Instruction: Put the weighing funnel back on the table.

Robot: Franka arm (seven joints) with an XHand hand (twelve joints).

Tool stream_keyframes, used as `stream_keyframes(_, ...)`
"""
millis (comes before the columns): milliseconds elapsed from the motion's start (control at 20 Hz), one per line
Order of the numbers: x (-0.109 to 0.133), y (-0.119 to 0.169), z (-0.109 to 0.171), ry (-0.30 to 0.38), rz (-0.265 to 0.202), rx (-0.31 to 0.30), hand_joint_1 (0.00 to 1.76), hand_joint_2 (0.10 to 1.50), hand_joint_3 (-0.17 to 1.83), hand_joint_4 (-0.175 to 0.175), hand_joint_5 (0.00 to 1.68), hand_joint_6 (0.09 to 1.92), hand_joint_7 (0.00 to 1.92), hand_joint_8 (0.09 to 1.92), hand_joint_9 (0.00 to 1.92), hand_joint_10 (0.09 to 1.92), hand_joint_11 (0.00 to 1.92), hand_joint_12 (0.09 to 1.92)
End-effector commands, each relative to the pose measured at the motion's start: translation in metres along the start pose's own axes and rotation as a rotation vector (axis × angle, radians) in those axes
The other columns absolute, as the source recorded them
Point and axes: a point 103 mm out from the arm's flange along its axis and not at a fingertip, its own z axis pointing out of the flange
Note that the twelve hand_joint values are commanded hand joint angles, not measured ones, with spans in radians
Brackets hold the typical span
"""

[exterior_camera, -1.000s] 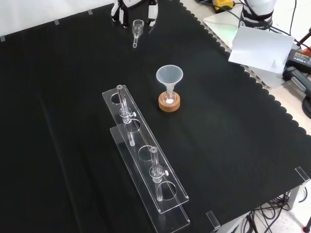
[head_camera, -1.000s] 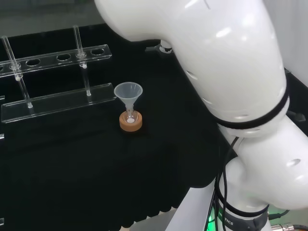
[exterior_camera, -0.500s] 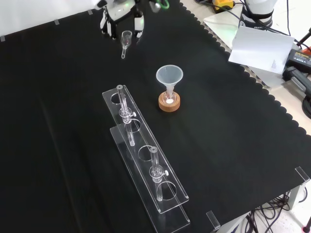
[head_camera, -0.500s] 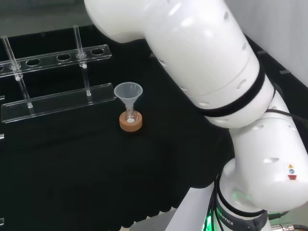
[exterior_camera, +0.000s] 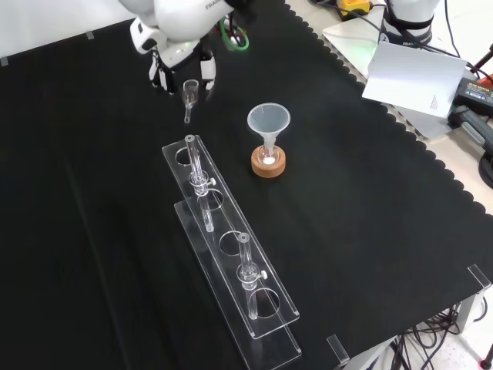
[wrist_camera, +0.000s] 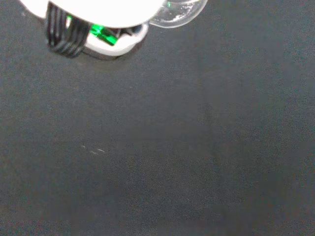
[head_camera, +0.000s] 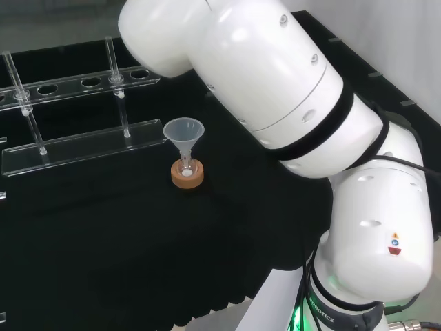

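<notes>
weighing funnel [wrist_camera: 176,14]: cut off at wrist-view edge | hand [wrist_camera: 98,9]: blurred

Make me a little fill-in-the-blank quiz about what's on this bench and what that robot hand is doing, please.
1. The hand holds the weighing funnel ____ the cloth, not yet on it.
2. The funnel stands in a flask on a ring made of ____.
3. The cloth on the bench is ____ in colour.
4. In the front view, the hand is to the ____ of the funnel.

Missing words: above; cork; black; left.
</notes>
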Motion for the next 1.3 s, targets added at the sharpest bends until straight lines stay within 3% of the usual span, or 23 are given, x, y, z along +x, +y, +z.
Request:
stream_keyframes(50, 0.009, 0.023, 0.017, 0.021, -0.017, -0.006, 1.13, 0.63, 0.7, 0.175, 1.28, 0.67, 0.55, 0.66, 0.96, 0.25, 0.84, 1.0)
stream_keyframes(650, 0.027, 0.051, 0.042, 0.036, -0.05, -0.018, 1.13, 0.63, 0.7, 0.175, 1.28, 0.67, 0.55, 0.66, 0.96, 0.26, 0.84, 1.0)
stream_keyframes(1300, 0.041, 0.083, 0.059, 0.022, -0.052, -0.006, 1.13, 0.63, 0.7, 0.175, 1.28, 0.68, 0.55, 0.66, 0.96, 0.26, 0.84, 1.0)
